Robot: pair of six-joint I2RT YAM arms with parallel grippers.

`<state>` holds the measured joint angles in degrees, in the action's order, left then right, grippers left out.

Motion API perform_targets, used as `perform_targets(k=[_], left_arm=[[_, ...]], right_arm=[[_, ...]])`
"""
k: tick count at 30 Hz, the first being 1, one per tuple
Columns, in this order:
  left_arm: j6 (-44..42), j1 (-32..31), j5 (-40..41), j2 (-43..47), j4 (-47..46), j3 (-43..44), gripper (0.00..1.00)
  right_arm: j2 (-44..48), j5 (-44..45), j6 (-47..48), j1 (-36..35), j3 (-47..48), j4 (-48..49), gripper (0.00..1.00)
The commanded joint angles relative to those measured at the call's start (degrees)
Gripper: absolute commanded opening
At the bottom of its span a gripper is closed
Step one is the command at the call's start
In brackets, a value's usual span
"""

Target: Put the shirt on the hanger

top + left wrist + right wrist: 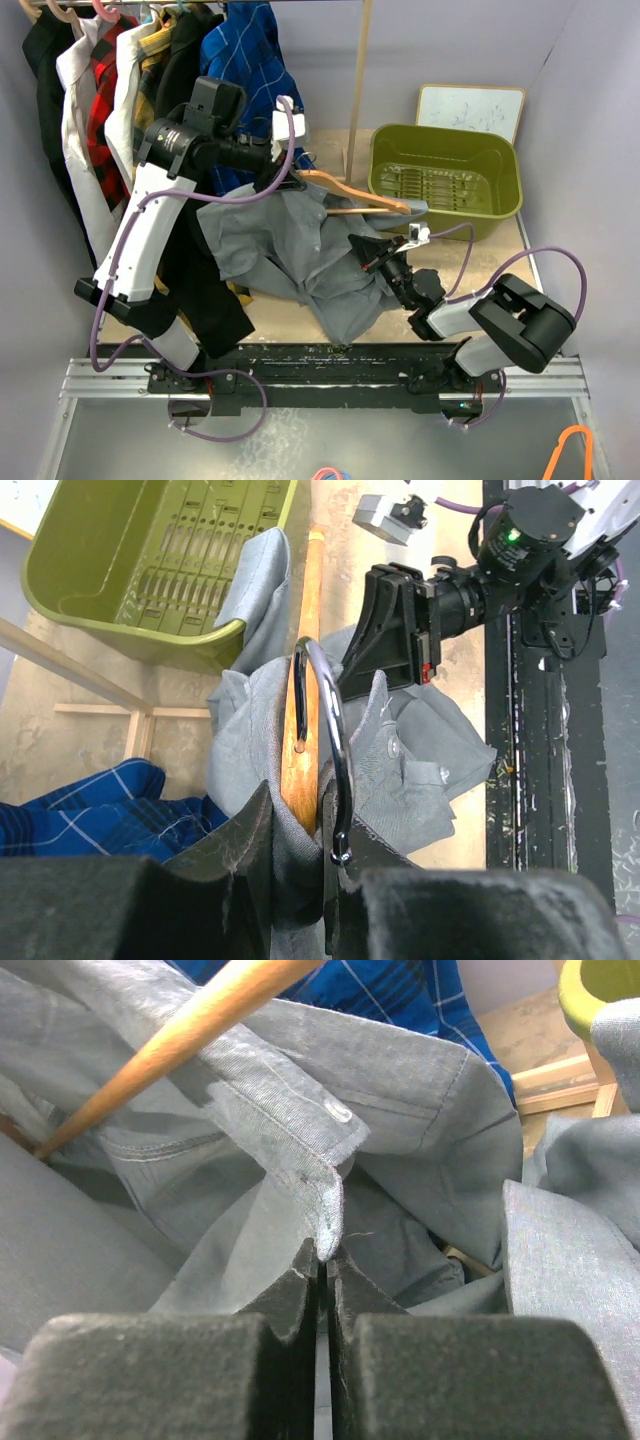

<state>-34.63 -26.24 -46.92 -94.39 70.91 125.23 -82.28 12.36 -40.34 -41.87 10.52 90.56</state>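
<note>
Your left gripper [300, 830] clamps the light tan wooden hanger [310, 610] at 12 o'clock of the light-grey button-up shirt [290, 250]; your right gripper [322, 1260] pinches its 3 o'clock edge.

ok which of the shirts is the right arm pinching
The plain grey shirt, its edge between the shut jaws of the right gripper; the blue check shirt hangs on the rack behind.
</note>
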Motion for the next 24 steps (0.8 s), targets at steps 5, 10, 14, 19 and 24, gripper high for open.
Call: perform_targets(k=[5, 10, 14, 19, 24], left_arm=[[-3.4, 0.7, -3.8, 3.4, 2.0, -0.8, 0.0], [-8.7, 2.9, -1.6, 4.0, 6.9, 3.0, 0.0], [-13.7, 3.6, 1.2, 4.4, 12.0, 7.1, 0.0], [-16.2, 3.7, 1.7, 5.0, 14.7, 10.9, 0.0], [-16.8, 4.4, 1.5, 5.4, 15.5, 13.1, 0.0]], right_arm=[[0.8, 0.9, -0.4, 2.7, 0.2, 16.2, 0.0], [3.2, 3.7, -3.6, 5.2, -4.2, 17.1, 0.0], [5.3, 4.2, -4.1, 6.9, -6.1, 16.7, 0.0], [7.7, 5.1, -3.6, 8.4, -7.3, 16.0, 0.0], [10.9, 4.4, -2.4, 10.3, -8.4, 14.0, 0.0]])
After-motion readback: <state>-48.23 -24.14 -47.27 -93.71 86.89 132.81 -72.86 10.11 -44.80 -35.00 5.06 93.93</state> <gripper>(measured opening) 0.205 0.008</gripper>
